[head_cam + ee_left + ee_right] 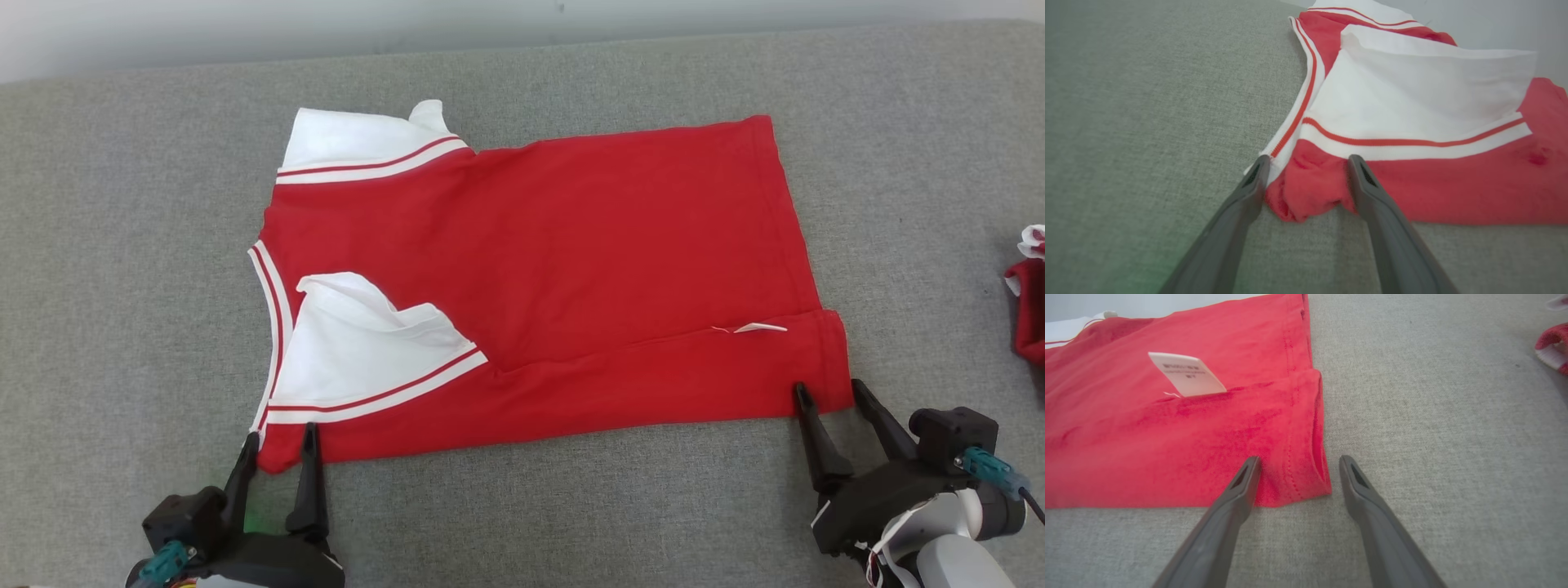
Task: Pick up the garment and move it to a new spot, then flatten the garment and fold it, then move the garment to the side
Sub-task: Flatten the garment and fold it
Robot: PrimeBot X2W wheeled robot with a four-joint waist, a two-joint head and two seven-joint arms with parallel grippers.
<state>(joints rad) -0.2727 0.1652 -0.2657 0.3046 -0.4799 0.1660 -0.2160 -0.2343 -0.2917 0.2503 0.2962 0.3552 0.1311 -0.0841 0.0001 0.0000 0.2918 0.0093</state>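
Observation:
The garment (pixel 555 269) is a red shirt with white, red-striped sleeves, spread sideways on the grey surface with its near long edge folded over. My left gripper (pixel 277 441) stands open at the near left corner, and that red corner (pixel 1302 192) bunches between its fingers. At the near right hem corner (pixel 1306 477) my right gripper (pixel 826 390) is open too, one finger over the cloth and the other on bare surface. A white care label (pixel 1186 373) sticks out of the fold.
The grey fabric surface (pixel 122 245) runs wide on all sides of the shirt. Another red-and-white piece of cloth (pixel 1030 302) lies at the far right edge. A pale wall (pixel 245 24) borders the back.

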